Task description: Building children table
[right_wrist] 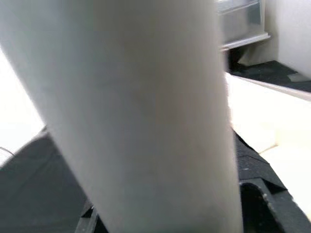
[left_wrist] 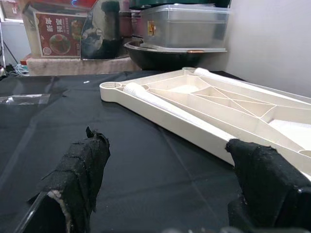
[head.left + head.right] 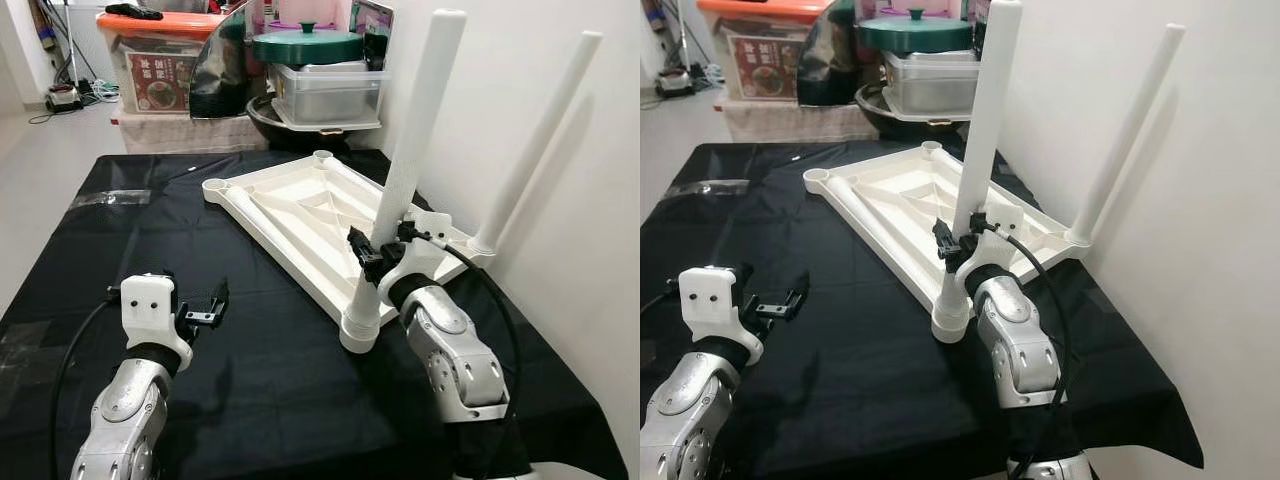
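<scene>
While the right gripper (image 3: pixel 385 250) clamps a white table leg (image 3: pixel 410 160) standing in the near corner socket of the upside-down tabletop (image 3: pixel 300 215) on the black cloth (image 3: pixel 270 370), the left gripper (image 3: pixel 205 310) is spread wide w/ nothing held, near left.

Smooth white plastic on the upturned tabletop (image 3: pixel 300 215), faintly glossy, and the same on the leg (image 3: pixel 405 170) clamped by the right gripper (image 3: pixel 385 250). Matt black cloth (image 3: pixel 250 380) covers the work surface, lightly creased. The left gripper's fingers (image 2: pixel 80 177) wear rough, frayed black padding.
</scene>
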`<state>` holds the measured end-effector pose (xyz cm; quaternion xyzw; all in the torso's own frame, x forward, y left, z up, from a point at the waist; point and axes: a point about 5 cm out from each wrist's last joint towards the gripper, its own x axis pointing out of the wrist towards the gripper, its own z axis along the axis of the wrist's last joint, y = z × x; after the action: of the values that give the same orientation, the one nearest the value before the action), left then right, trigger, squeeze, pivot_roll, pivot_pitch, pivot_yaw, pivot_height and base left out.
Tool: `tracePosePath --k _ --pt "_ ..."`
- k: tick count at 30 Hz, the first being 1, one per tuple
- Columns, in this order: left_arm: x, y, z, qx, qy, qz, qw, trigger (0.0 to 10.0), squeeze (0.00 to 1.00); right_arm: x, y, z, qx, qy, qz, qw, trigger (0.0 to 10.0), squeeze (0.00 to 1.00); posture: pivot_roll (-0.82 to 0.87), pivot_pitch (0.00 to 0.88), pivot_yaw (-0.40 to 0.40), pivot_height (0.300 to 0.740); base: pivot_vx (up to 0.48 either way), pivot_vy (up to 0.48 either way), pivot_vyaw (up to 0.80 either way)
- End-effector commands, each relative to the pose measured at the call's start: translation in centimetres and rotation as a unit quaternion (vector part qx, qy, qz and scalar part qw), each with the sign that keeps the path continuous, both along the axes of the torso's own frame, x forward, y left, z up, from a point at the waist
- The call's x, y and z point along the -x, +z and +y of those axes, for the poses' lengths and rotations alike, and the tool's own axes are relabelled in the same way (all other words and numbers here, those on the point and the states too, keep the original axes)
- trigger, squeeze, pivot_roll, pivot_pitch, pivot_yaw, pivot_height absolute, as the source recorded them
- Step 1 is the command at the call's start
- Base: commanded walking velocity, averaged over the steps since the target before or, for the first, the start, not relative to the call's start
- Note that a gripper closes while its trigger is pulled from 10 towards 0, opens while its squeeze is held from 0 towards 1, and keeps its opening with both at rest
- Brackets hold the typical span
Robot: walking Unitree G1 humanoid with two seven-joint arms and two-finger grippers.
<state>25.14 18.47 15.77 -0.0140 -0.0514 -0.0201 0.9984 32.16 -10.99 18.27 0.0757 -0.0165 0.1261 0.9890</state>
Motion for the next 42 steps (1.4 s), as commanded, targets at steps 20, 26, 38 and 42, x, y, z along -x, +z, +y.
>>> tracePosePath --k 20,26,38,42 --pt "-0.3 -0.3 -0.3 -0.008 -0.011 0.013 1.0 10.0 0.0 -0.1 4.5 -0.2 -0.012 0.112 -0.098 0.989 10.0 0.0 0.03 0.0 -0.046 0.74 0.0 0.0 0.0" --pt "-0.4 -0.3 -0.5 -0.006 -0.015 0.013 1.0 10.0 0.0 -1.1 4.9 -1.7 0.036 0.203 -0.077 0.975 10.0 0.0 0.03 0.0 -0.048 0.74 0.0 0.0 0.0" --pt "-0.5 -0.3 -0.7 -0.006 -0.018 0.012 1.0 10.0 0.0 -4.9 4.8 -4.6 0.1 0.288 -0.046 0.951 10.0 0.0 0.04 0.0 -0.055 0.74 0.0 0.0 0.0" --pt "-0.5 -0.2 -0.7 -0.006 -0.018 0.011 1.0 10.0 0.0 -5.2 5.2 -5.0 0.104 0.316 -0.048 0.942 10.0 0.0 0.05 0.0 -0.059 0.74 0.0 0.0 0.0"
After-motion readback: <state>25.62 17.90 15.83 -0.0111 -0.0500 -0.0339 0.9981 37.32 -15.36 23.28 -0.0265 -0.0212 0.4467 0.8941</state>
